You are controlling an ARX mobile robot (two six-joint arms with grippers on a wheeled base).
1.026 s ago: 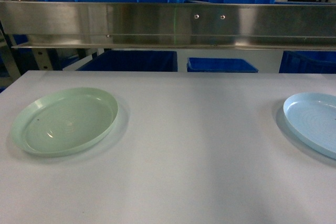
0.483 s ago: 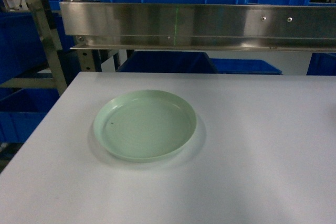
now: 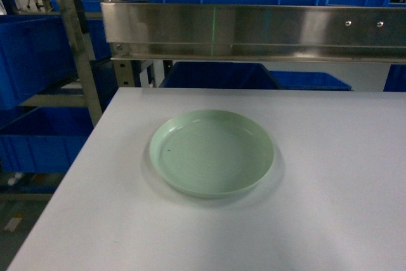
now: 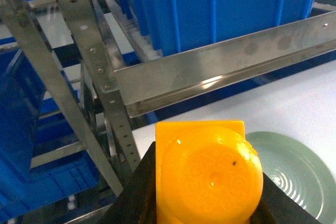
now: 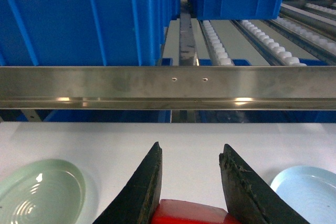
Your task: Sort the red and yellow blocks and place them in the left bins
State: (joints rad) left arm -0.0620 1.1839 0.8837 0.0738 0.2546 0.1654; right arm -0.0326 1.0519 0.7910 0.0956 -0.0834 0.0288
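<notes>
White desk (image 3: 317, 220) carries a pale green round plate (image 3: 212, 152) near its left edge. Left gripper (image 4: 210, 203) pinches the orange-yellow glossy brick (image 4: 207, 177), right gripper (image 5: 191, 182) pinches a red block (image 5: 189, 214); swing left, release over the blue ribbed bins (image 3: 32, 55).

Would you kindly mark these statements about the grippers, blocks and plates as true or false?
1. The left gripper holds an orange-yellow block. True.
2. The green plate carries a block. False: it is bare.
3. A red block sits between the right gripper fingers. True.
4. The right wrist view shows only one plate. False: a green plate and a pale blue plate both show.
5. Blue bins sit behind a metal rail. True.
</notes>
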